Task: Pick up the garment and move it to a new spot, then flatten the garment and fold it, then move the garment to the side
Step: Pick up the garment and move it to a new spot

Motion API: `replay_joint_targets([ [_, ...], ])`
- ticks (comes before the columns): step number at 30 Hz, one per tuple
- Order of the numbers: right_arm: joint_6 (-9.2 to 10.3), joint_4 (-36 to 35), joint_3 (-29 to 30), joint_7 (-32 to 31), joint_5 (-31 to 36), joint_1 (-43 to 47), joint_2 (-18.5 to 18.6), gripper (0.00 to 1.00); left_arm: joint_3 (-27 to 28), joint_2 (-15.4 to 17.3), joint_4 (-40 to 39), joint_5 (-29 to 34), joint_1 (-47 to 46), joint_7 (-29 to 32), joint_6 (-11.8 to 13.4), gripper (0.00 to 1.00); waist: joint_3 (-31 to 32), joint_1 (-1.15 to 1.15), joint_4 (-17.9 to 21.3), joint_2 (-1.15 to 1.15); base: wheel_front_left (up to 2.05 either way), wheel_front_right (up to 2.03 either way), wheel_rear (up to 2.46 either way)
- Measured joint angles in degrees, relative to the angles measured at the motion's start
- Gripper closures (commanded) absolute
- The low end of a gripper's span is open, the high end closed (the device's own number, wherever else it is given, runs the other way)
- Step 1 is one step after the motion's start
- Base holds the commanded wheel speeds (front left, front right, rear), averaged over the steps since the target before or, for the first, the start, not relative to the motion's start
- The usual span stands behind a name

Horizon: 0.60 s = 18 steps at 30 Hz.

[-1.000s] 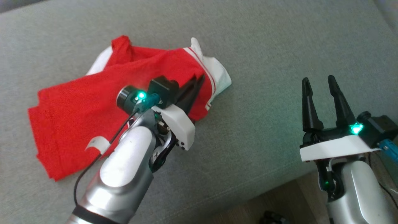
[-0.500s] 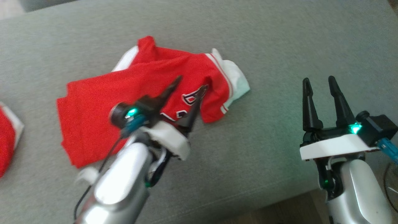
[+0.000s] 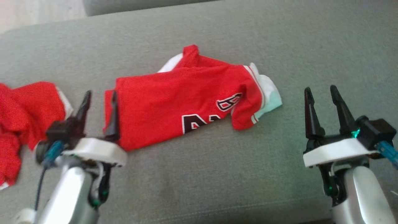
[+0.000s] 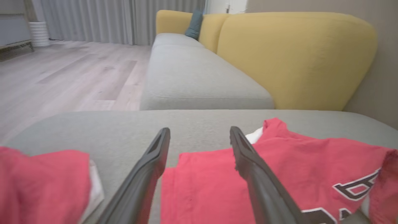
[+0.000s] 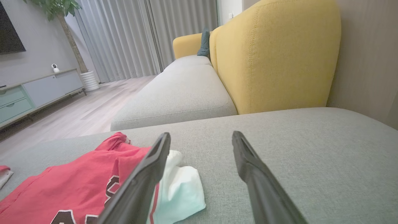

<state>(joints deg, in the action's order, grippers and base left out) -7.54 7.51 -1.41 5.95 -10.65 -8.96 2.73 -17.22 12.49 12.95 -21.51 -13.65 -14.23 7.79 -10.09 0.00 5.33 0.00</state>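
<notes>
The garment (image 3: 186, 99) is a red jersey with white trim and dark lettering, folded over and lying on the grey cushion (image 3: 199, 174). It also shows in the left wrist view (image 4: 279, 174) and the right wrist view (image 5: 77, 189). My left gripper (image 3: 100, 94) is open at the garment's left edge, fingers apart with nothing between them. Right of the garment, my right gripper (image 3: 321, 91) hangs open and empty above bare cushion.
A second red and white garment (image 3: 21, 118) lies crumpled at the far left of the cushion. A yellow sofa back (image 5: 273, 56) and another grey seat (image 5: 180, 93) stand beyond. Wooden floor (image 4: 62, 71) lies to the left.
My left gripper was shut on the garment near its lettering; it has opened, let go and drawn back to the garment's left edge. The camera has swung left, bringing the second garment into view.
</notes>
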Motion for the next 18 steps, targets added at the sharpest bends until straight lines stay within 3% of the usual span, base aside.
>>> replay_joint_targets([
  [6, 0.0, -0.27, 0.21, -1.2, 0.65, 0.43, -0.02, 0.0, 3.1, 1.55, -1.76, 0.01, 3.6, -0.07, 0.6, 0.0, 1.75, 0.0, -2.06, 0.0, 0.0, 0.0, 0.0],
  [18, 0.0, -0.66, 1.2, -2.47, 0.65, 4.13, 0.01, 0.0, 3.16, 1.7, -4.1, 0.75, 8.88, -0.08, 0.22, 0.0, 4.87, 0.0, -2.42, 0.0, 0.0, 0.0, 0.0],
])
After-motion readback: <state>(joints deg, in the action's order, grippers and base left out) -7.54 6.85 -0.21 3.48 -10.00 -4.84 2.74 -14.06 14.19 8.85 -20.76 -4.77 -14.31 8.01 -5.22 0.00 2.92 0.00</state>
